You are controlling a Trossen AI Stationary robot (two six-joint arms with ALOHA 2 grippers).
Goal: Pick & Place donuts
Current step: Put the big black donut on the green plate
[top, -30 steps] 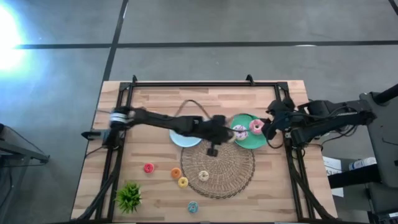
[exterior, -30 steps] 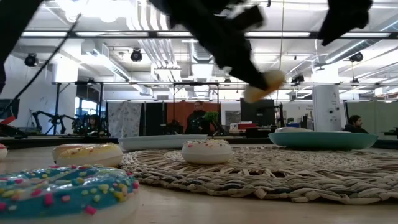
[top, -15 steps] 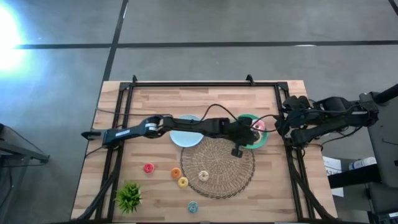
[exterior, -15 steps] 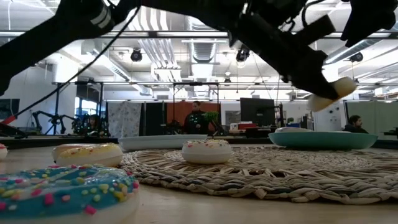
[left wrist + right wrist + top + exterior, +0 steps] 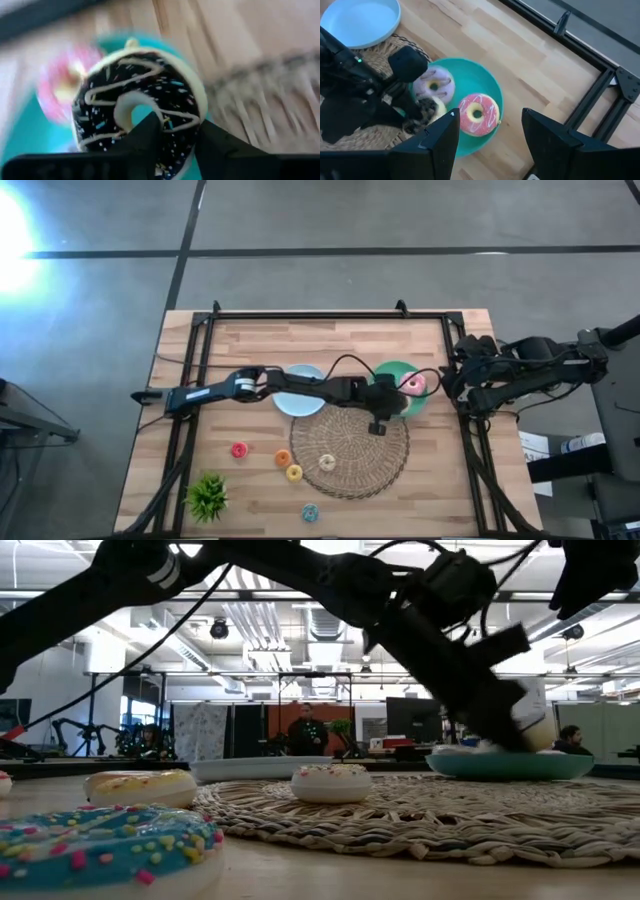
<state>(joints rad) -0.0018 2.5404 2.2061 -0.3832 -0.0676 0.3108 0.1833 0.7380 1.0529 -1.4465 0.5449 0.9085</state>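
My left gripper (image 5: 384,402) reaches across the table to the green plate (image 5: 398,370) and is opening around a chocolate donut (image 5: 140,102) with white drizzle. In the right wrist view this donut (image 5: 426,110) is at the plate's rim (image 5: 492,90) on the mat side, beside a lilac donut (image 5: 434,85) and a pink donut (image 5: 477,114) lying flat in the plate. My right gripper (image 5: 490,150) waits open at the table's right edge (image 5: 455,380). Red (image 5: 239,449), orange (image 5: 283,458), yellow (image 5: 294,473) and blue (image 5: 311,512) donuts lie on the wood; a cream one (image 5: 327,463) lies on the mat. My left gripper is still around the chocolate donut's ring: one finger (image 5: 150,131) stands in the hole and the other (image 5: 212,142) outside the rim (image 5: 196,107). It comes slanting down from the table's left. The donut is tilted, low at the green plate; whether it rests there I cannot tell.
A pale blue plate (image 5: 298,392) lies under my left arm. The round woven mat (image 5: 350,445) sits at the table's middle, near side. A small green plant (image 5: 207,496) stands at the near left corner. A black frame (image 5: 300,313) runs along the table's edges.
My left gripper has carried the chocolate donut from above the mat toward the table's right and then down to the green plate. My right gripper has drawn back a little toward the right edge.
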